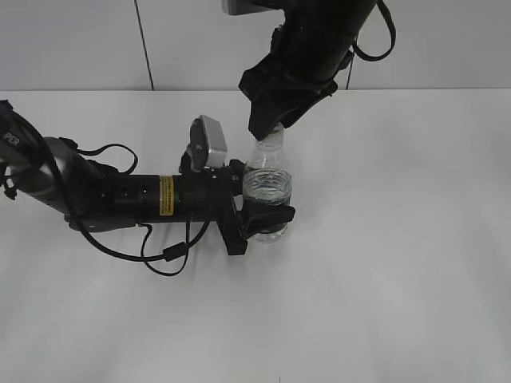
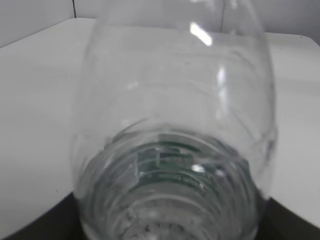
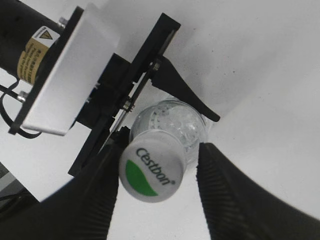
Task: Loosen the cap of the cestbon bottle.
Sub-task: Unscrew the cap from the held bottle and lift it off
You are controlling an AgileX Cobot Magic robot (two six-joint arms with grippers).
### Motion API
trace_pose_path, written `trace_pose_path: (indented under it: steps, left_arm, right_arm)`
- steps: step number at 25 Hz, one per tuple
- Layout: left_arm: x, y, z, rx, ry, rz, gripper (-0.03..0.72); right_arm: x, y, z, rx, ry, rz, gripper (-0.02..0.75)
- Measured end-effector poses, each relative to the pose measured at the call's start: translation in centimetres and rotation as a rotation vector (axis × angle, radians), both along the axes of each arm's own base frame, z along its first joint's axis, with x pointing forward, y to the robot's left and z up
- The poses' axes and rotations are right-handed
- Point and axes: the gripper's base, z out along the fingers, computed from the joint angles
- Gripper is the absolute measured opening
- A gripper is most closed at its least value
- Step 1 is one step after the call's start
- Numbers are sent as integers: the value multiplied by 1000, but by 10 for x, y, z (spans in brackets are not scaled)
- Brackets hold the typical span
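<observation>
The cestbon bottle stands upright on the white table, clear with a dark green label band low down. My left gripper is shut on its lower body from the left. In the left wrist view the bottle fills the frame, and my jaws show only as dark corners at the bottom. My right gripper comes down from above and hides the bottle top. In the right wrist view the white cap with its green logo sits between my open right fingers. The left finger is close to it and the right finger stands apart.
The left arm lies along the table to the left of the bottle, with loose black cables in front of it. Its white wrist camera block and black jaw show beside the bottle. White table surface lies to the right.
</observation>
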Motion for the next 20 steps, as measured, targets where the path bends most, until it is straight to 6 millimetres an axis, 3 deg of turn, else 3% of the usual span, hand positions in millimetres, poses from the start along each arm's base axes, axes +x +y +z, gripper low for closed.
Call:
trace_pose_path:
  steps: [8,12,20]
  left_arm:
    - [0,0,0,0,0,0,407]
    - [0,0,0,0,0,1,407]
    - [0,-1,0,2,-1,1,407]
  right_arm:
    - [1,1,-4,-7,12,1,380]
    - [0,1,-4,-5,22,3,305]
    - [0,-1,-4,-59,-30,91,302]
